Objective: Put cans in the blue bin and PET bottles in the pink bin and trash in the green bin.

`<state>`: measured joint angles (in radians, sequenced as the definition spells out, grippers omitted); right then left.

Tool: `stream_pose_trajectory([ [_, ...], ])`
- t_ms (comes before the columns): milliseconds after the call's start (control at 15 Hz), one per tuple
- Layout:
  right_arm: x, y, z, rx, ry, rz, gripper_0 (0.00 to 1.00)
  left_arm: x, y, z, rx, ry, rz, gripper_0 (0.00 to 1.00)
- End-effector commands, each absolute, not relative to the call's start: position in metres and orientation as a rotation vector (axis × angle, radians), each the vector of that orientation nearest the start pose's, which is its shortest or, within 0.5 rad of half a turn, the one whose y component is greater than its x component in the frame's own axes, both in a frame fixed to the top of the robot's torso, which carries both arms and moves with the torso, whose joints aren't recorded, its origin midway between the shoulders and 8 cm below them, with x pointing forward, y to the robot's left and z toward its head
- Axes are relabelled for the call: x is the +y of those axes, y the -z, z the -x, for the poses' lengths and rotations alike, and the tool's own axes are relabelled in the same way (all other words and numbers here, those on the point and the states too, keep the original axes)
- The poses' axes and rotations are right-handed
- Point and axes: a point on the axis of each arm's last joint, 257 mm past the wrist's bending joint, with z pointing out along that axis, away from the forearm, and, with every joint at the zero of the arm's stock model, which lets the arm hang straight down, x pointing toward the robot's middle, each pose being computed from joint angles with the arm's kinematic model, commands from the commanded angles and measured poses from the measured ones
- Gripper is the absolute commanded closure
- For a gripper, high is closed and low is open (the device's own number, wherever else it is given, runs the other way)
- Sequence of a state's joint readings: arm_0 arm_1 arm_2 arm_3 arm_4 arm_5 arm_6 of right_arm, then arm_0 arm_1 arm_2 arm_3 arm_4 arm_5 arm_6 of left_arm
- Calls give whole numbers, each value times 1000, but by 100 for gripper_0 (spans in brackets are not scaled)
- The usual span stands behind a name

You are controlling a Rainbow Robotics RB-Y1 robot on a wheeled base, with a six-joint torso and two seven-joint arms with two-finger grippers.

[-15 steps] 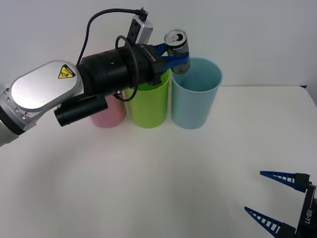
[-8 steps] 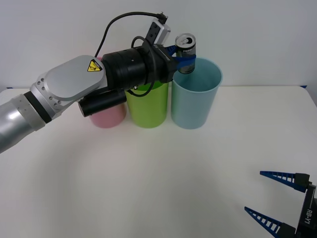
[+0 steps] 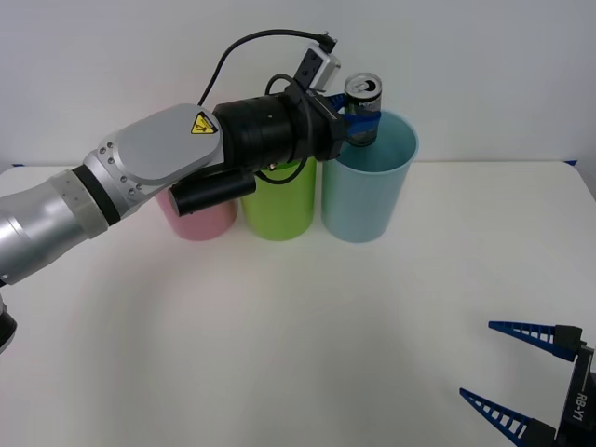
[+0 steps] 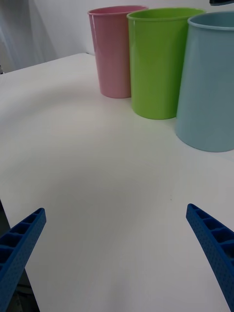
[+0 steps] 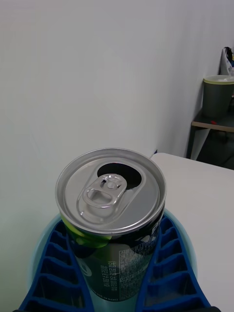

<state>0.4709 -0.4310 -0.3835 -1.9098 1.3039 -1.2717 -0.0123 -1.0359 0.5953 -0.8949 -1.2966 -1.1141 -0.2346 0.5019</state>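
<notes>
1. I can read "RB-Y1" running up the right gripper [image 3: 527, 377] body, down in the corner.
2. There's fine print on the can [image 5: 113, 229], too tiny for me to read.

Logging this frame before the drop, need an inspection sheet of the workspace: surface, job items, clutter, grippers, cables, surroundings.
Surface: white table, bare in front of the bins.
Job's things: small dark green-and-black metal drink can, opened, upright, held above the tall light-blue plastic bin; tall lime-green plastic bin in the middle; tall pink plastic bin at the robot's left end of the row.
Clutter: nothing seen.
Grippers: left gripper shut on the can over the blue bin's mouth; right gripper open, low at the table's near right.
Cables: black cable looping over the left wrist to its camera.
Surroundings: white wall behind the table.
</notes>
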Motion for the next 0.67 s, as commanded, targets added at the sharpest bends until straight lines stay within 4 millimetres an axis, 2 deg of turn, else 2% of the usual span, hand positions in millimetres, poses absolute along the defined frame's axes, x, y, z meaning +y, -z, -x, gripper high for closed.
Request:
stream_pose_trajectory([
  [67,-246,236,-290,1640,-548,927,0,-78,56,-597,1444,575,-936,89],
  [267,-246,236,-290,1640,-548,927,0,-84,61,-603,1458,566,-931,90],
  [600,-246,236,-290,1640,-548,927,0,-91,60,-600,1460,587,-924,88],
  [667,-246,236,-290,1640,-548,927,0,-90,58,-601,1457,585,-924,51],
])
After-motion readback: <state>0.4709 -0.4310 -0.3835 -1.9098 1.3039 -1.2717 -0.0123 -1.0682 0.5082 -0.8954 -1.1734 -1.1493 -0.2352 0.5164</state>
